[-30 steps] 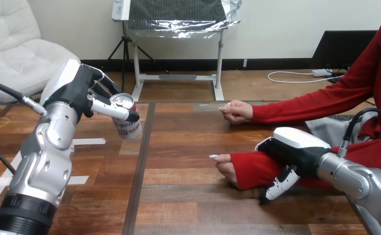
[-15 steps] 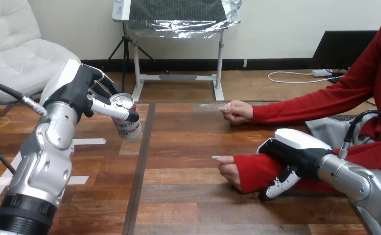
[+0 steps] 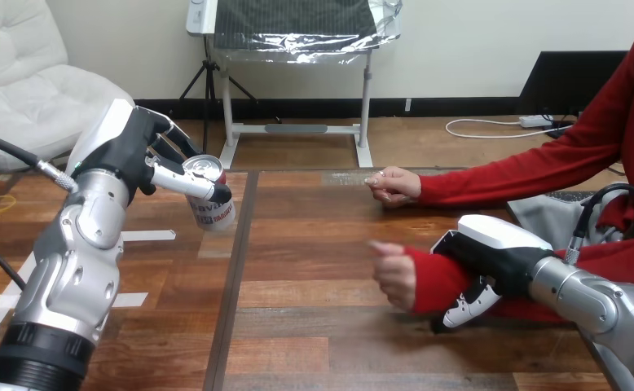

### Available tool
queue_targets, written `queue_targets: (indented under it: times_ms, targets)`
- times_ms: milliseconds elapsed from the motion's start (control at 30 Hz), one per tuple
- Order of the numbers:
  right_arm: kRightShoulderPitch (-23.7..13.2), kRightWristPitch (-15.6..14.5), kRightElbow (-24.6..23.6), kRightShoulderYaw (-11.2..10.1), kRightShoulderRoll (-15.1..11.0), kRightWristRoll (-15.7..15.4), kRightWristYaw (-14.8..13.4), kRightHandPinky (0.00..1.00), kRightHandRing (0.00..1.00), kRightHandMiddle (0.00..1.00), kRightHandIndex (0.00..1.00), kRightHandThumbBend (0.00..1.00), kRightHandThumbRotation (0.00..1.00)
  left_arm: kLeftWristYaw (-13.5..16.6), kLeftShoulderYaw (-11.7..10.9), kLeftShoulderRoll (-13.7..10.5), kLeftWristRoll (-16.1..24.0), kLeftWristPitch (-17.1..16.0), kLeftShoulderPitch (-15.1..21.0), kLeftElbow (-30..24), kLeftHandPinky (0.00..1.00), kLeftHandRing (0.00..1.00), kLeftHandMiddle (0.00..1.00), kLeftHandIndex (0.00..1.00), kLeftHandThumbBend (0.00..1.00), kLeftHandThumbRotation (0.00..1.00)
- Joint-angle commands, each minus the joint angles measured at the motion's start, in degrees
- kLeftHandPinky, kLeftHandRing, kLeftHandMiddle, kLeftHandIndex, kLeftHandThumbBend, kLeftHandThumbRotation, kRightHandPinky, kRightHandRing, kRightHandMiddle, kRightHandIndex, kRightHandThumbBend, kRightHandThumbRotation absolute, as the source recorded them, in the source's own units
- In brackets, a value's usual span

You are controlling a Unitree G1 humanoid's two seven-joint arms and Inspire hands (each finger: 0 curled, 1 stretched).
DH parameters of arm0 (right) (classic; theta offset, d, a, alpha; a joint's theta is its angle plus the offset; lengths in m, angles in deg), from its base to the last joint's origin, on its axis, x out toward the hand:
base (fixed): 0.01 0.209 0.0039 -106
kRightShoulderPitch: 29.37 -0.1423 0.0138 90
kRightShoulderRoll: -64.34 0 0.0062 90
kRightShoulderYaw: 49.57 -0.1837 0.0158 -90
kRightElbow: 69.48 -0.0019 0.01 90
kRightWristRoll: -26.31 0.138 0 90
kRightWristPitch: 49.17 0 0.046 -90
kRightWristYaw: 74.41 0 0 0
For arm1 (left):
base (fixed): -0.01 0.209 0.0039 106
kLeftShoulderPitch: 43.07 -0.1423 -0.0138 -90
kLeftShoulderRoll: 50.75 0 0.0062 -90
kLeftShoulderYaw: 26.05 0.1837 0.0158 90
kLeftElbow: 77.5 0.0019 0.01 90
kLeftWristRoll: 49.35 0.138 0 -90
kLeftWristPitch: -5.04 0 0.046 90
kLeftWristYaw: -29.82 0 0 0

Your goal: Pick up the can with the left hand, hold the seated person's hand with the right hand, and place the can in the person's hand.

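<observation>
The can (image 3: 210,204) is up off the table (image 3: 314,236) at the left, roughly upright, gripped in my left hand (image 3: 126,151) — fingers and thumb wrapped round it. To the right and nearer, my right hand (image 3: 493,261) clasps the person's forearm (image 3: 433,281) over the red sleeve — the person's hand (image 3: 395,275), loosely curled, is well apart from the can.

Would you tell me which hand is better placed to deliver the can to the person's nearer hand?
Left: the left hand grips the can, while the right hand is curled round the person's forearm, behind the person's nearer hand.
</observation>
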Motion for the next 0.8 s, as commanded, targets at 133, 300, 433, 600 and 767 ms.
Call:
queue_targets:
  times_ms: [133,300,433,600,767]
  targets:
    - [-3.8,-0.6,1.1,-0.3,0.3,0.9,1.0,0.28,0.32,0.38,0.39,0.69,0.05,0.2,-1.2,-1.5,0.7,-1.3,3.9,-2.4,0.30,0.36,0.41,0.41,0.81,0.00]
    - [-3.8,-0.5,1.3,-0.6,0.2,1.3,1.0,0.29,0.33,0.38,0.39,0.70,0.06,0.2,-1.3,-1.5,0.7,-1.3,3.8,-2.4,0.30,0.36,0.41,0.41,0.81,0.00]
    - [-3.9,-0.7,1.4,-0.8,0.2,1.6,1.4,0.29,0.33,0.38,0.39,0.69,0.07,0.1,-1.3,-1.5,0.7,-1.3,3.8,-2.5,0.30,0.36,0.41,0.41,0.81,0.00]
    - [-3.9,-0.6,1.6,-1.1,0.1,2.0,1.5,0.29,0.33,0.38,0.39,0.69,0.08,0.2,-1.3,-1.5,0.7,-1.7,3.8,-2.3,0.30,0.36,0.41,0.41,0.81,0.00]
    - [-4.0,-0.2,1.8,-1.2,0.0,2.3,1.3,0.29,0.32,0.38,0.38,0.69,0.08,0.0,-1.3,-1.6,0.6,-1.7,3.8,-2.3,0.30,0.36,0.41,0.41,0.81,0.00]
